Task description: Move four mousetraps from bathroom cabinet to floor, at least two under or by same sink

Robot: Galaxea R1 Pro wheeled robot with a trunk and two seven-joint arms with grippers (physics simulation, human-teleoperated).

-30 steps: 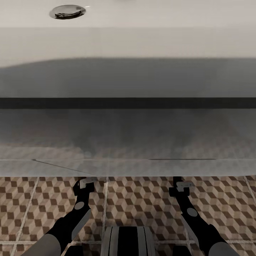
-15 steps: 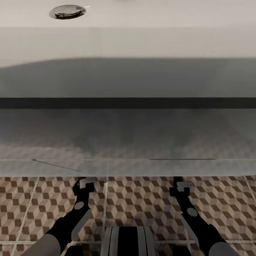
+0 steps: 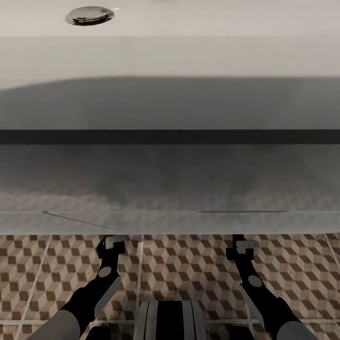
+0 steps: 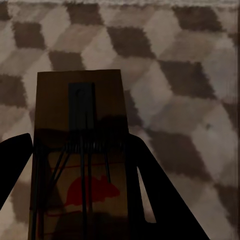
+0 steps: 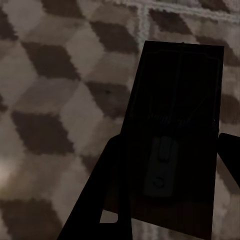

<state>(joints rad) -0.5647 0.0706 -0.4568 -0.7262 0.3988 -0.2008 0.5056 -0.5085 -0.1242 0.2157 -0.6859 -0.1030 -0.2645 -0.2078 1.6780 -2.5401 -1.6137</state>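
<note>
The left hand (image 4: 82, 200) grips a mousetrap (image 4: 80, 150) between its fingers; the board projects forward over the floor (image 4: 190, 75), red mouse print up. The right hand (image 5: 165, 200) grips a second trap (image 5: 175, 135), dark and in shadow. In the head view both hands (image 3: 114, 242) (image 3: 243, 246) hang low at the foot of the sink (image 3: 170, 56). Compared with one second earlier, both hands are almost unchanged.

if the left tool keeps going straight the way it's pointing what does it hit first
Most likely the bathroom floor. The left tool holds a mousetrap pointing at the cube-pattern tiles, so the trap's far edge would probably touch before the fingers. Depth is unclear.
</note>
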